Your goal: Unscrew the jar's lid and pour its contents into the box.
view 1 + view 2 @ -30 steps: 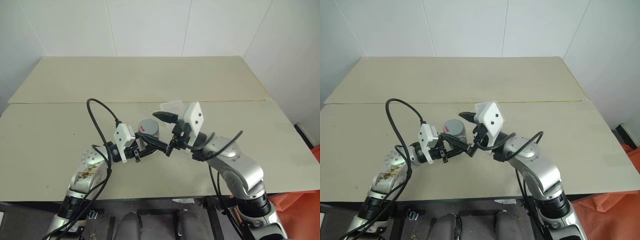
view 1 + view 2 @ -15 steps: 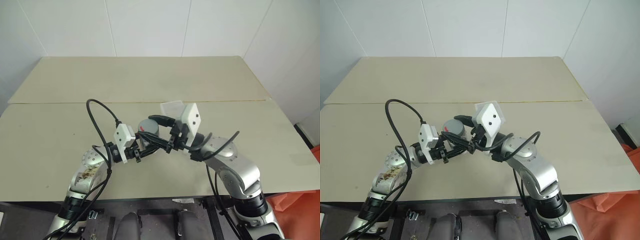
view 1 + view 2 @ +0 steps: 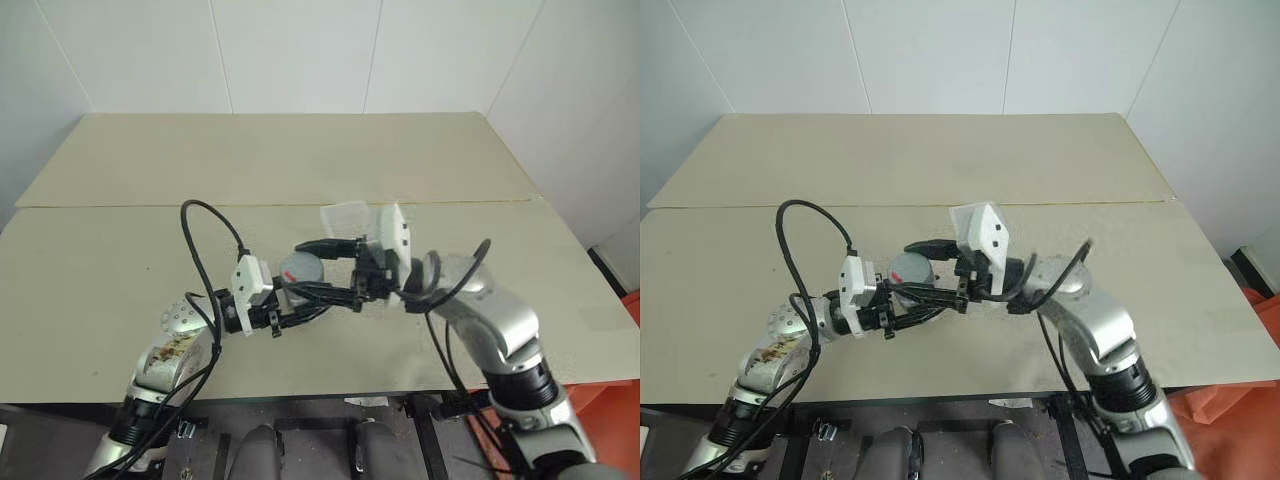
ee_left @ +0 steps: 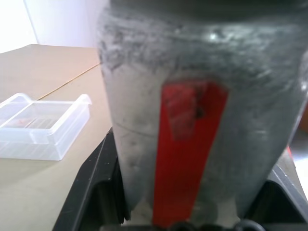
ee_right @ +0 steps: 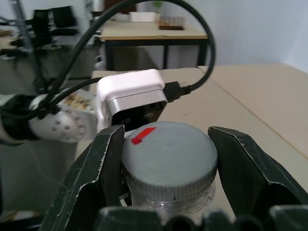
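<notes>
The jar (image 4: 192,125) stands upright in the left jaws; the right jaws clasp its lid (image 5: 168,154).

Only the box (image 3: 345,215) stands on the table (image 3: 150,250) behind the raised jar (image 3: 300,272)

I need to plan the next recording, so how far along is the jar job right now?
Done: the left gripper holds the jar off the table. In hand: the right gripper has its fingers at either side of the lid, which is still on; the unscrewing has begun. Left: take the lid off and pour the contents into the box, which sits on the table behind the arms.
</notes>
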Motion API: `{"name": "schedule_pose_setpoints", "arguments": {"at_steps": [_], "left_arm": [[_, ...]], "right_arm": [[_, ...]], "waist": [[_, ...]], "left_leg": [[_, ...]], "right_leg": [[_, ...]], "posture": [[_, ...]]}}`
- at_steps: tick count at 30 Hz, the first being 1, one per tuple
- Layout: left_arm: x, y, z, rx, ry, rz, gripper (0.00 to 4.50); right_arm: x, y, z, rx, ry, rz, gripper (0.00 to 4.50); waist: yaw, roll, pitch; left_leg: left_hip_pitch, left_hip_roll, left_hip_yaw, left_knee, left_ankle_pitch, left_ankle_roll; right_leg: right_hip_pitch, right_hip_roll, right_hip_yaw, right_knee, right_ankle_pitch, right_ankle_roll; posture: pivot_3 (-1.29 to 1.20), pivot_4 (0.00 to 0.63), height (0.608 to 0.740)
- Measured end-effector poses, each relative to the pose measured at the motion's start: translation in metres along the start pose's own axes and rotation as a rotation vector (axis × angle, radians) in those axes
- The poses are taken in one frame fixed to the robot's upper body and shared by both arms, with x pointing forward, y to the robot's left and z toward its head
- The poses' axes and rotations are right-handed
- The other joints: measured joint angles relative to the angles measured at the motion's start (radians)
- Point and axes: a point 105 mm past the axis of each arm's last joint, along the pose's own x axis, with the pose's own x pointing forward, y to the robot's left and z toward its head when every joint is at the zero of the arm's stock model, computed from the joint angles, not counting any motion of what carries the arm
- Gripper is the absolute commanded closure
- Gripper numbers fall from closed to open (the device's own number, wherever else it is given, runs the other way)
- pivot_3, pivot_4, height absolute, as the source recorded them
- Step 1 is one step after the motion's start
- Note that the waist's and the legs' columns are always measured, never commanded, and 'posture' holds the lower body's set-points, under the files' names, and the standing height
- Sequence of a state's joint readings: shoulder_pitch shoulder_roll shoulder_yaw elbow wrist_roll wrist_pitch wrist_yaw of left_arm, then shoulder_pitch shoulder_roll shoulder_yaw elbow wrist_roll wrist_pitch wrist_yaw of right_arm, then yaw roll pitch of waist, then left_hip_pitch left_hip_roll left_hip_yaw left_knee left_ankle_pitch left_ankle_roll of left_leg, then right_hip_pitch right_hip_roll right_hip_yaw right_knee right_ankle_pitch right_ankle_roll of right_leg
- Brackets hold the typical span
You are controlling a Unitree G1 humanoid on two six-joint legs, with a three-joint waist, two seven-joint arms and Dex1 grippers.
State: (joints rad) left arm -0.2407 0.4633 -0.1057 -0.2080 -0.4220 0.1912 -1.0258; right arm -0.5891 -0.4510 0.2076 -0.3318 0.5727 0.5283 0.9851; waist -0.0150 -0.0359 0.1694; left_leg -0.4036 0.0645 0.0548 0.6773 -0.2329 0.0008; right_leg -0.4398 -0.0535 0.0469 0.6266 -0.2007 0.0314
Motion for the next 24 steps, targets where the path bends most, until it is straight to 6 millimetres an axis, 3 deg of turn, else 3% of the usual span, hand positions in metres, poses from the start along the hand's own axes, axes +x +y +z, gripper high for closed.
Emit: {"name": "schedule_pose_setpoints", "arguments": {"at_steps": [11,21,24], "left_arm": [[0.004,-0.015,0.017,0.009,-0.049,-0.081,2.15],[0.003,-0.01,0.018,0.002,-0.047,-0.042,2.15],[0.003,-0.01,0.018,-0.004,-0.05,-0.044,2.15]], "right_arm": [[-0.013,-0.018,0.017,0.012,-0.004,0.444,1.77],[-0.006,-0.027,0.016,-0.005,-0.031,0.499,1.77],[-0.005,-0.028,0.017,-0.019,-0.03,0.504,0.87]], "waist": [[-0.003,0.0,0.0],[0.002,0.0,0.0],[0.001,0.0,0.0]], "left_leg": [[0.0,0.001,0.0,0.0,0.0,0.0],[-0.001,0.0,0.0,0.0,0.0,0.0],[-0.001,0.0,0.0,0.0,0.0,0.0]], "right_leg": [[0.0,0.001,0.0,0.001,0.001,-0.002],[-0.001,0.0,0.0,0.0,0.002,-0.005],[-0.001,0.0,0.0,0.0,0.002,-0.005]], "posture": [[0.0,0.15,0.74],[0.0,0.15,0.74],[0.0,0.15,0.74]]}}
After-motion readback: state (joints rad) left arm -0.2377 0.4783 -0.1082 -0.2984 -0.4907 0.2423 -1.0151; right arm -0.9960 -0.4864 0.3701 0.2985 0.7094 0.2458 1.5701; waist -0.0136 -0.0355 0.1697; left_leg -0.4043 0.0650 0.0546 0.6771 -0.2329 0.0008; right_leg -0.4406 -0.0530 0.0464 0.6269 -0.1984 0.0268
